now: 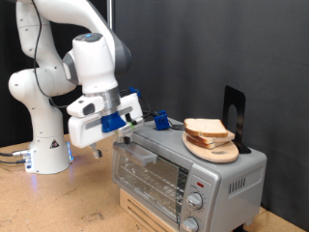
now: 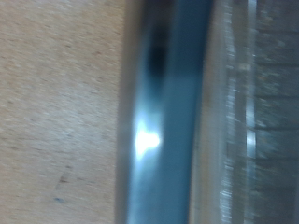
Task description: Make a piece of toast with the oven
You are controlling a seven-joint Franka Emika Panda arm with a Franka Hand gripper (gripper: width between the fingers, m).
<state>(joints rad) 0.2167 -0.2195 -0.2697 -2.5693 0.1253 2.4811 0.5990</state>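
Note:
The oven (image 1: 183, 179) is a silver toaster oven with a glass door and two knobs, standing at the exterior view's lower right. The piece of toast (image 1: 205, 128) lies with another pale bread slice on a round wooden board (image 1: 224, 153) on the oven's roof. My gripper (image 1: 130, 130), with a blue part on its body, hovers at the oven's upper corner on the exterior view's left, close to the top edge of the door. The wrist view is a blurred close-up of a shiny metal bar (image 2: 163, 121) with the oven's glass and wire rack (image 2: 262, 112) beside it. No fingers show there.
A black stand (image 1: 232, 108) rises behind the board on the oven's roof. The oven rests on a wooden block (image 1: 145, 215) on the wooden table (image 1: 58, 203). The robot's white base (image 1: 46, 145) stands at the exterior view's left before a black backdrop.

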